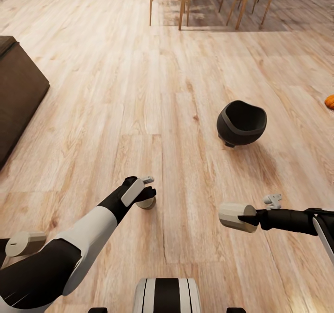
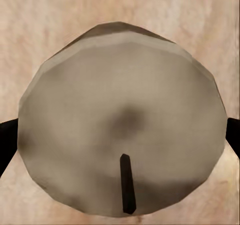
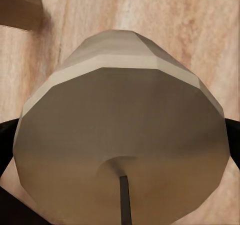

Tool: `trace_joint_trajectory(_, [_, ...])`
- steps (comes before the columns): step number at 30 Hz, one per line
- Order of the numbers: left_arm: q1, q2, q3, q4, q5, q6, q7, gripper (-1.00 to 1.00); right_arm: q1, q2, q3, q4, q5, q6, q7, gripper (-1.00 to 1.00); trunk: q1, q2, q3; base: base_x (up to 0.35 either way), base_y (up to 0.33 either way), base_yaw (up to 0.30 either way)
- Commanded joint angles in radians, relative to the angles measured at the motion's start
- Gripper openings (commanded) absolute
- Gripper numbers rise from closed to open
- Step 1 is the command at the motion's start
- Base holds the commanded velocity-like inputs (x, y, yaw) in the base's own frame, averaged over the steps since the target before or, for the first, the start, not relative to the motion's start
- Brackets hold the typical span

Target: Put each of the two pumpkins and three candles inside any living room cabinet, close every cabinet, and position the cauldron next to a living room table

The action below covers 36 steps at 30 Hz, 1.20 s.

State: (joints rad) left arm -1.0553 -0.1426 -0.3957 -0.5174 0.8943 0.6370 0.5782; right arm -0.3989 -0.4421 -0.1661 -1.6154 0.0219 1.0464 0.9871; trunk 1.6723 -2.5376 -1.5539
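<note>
Two candles: one per gripper, so both go to the cabinet in one trip.
Left gripper [image 1: 147, 197]: reaching down, fingers hugging a candle [image 2: 120, 125] standing on the floor [image 1: 139, 95].
Right gripper [image 1: 248, 218]: clamped on a candle [image 1: 235, 216], carried sideways, wick toward the wrist.
Cauldron [image 1: 241, 123]: upright on the floor ahead, well apart.
Pumpkin [image 1: 330, 101]: far right.

The left hand [image 1: 149, 193] hides most of its candle [image 1: 145, 203]; the picture's edge crops a pumpkin [image 1: 330, 101].
</note>
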Motion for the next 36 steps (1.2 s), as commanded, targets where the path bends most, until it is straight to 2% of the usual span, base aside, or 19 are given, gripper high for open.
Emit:
trace_joint_trajectory(1, [0.001,0.000,0.000,-0.008,0.000,0.001,0.001,-1.00,0.000,0.000,0.000,0.000,-0.001,0.001,0.001,-1.00,0.000,0.000,0.004,0.000,0.000,0.000])
trace_joint_trajectory(2, [0.009,0.001,0.000,-0.052,0.000,0.007,0.005,-1.00,-0.001,0.000,0.000,0.000,-0.001,0.001,0.000,-1.00,-0.001,0.001,0.008,0.000,0.000,0.000])
trace_joint_trajectory(4, [0.114,0.008,-0.010,-0.365,-0.002,0.077,0.076,-1.00,-0.007,0.004,-0.001,0.000,-0.002,0.001,0.000,-1.00,-0.002,0.001,0.016,0.000,0.000,0.000])
trace_joint_trajectory(5, [0.143,0.009,-0.011,-0.447,-0.002,0.099,0.106,-1.00,-0.008,0.005,-0.002,0.000,-0.002,0.001,0.000,-1.00,-0.002,0.001,0.019,0.000,0.000,0.000])
trace_joint_trajectory(6, [0.199,0.011,-0.012,-0.600,0.001,0.132,0.173,-1.00,-0.011,0.008,-0.004,0.000,-0.002,0.001,-0.001,-1.00,-0.003,0.001,0.023,0.000,0.000,0.000])
trace_joint_trajectory(8, [0.248,0.012,-0.013,-0.740,0.005,0.156,0.234,-1.00,-0.014,0.010,-0.006,0.000,-0.002,0.001,-0.001,-1.00,-0.003,0.002,0.031,0.000,0.000,0.000])
trace_joint_trajectory(9, [0.293,0.012,-0.014,-0.866,0.008,0.173,0.281,-1.00,-0.016,0.013,-0.007,0.000,-0.002,0.001,-0.002,-1.00,-0.004,0.002,0.035,0.000,0.000,0.000])
trace_joint_trajectory(10, [0.333,0.009,-0.016,-0.947,0.010,0.184,0.314,-1.00,-0.018,0.016,-0.008,0.000,-0.002,0.001,-0.002,-1.00,-0.004,0.002,0.039,0.000,0.000,0.000])
trace_joint_trajectory(13, [0.384,0.004,-0.022,-1.032,0.012,0.191,0.353,-1.00,-0.031,0.025,-0.009,0.000,-0.004,0.001,-0.002,-1.00,-0.006,0.003,0.050,0.000,0.000,0.052])
trace_joint_trajectory(15, [0.398,0.004,-0.027,-1.054,0.012,0.192,0.363,-1.00,-0.040,0.038,-0.009,0.000,-0.004,0.001,-0.002,-1.00,-0.007,0.004,0.058,0.000,0.000,0.162])
trace_joint_trajectory(16, [0.411,0.006,-0.030,-1.072,0.012,0.192,0.374,-1.00,-0.050,0.073,-0.009,0.000,-0.004,0.001,-0.003,-1.00,-0.007,0.004,0.062,0.000,0.000,0.229])
trace_joint_trajectory(18, [0.418,0.009,-0.031,-1.082,0.012,0.193,0.379,-1.00,-0.055,0.107,-0.007,0.000,-0.004,0.001,-0.007,-1.00,-0.008,0.004,0.070,0.000,0.000,0.249])
trace_joint_trajectory(22, [0.422,0.012,-0.030,-1.088,0.011,0.193,0.383,-1.00,-0.058,0.134,-0.004,0.000,-0.003,0.001,-0.040,-1.00,-0.010,0.005,0.085,0.000,0.000,0.272])
trace_joint_trajectory(27, [0.439,0.015,-0.029,-1.092,0.012,0.193,0.384,-1.00,-0.055,0.146,-0.002,0.000,-0.002,0.001,-0.083,-1.00,-0.012,0.006,0.104,0.000,0.000,0.289])
trace_joint_trajectory(31, [0.449,0.015,-0.029,-1.092,0.012,0.192,0.382,-1.00,-0.055,0.146,-0.001,0.000,-0.002,0.001,-0.084,-1.00,-0.014,0.007,0.120,0.000,0.000,0.294])
trace_joint_trajectory(36, [0.492,0.015,-0.033,-1.092,0.012,0.176,0.381,-1.00,-0.053,0.146,0.002,0.000,-0.002,0.001,-0.084,-1.00,-0.016,0.008,0.139,0.000,0.000,0.258])
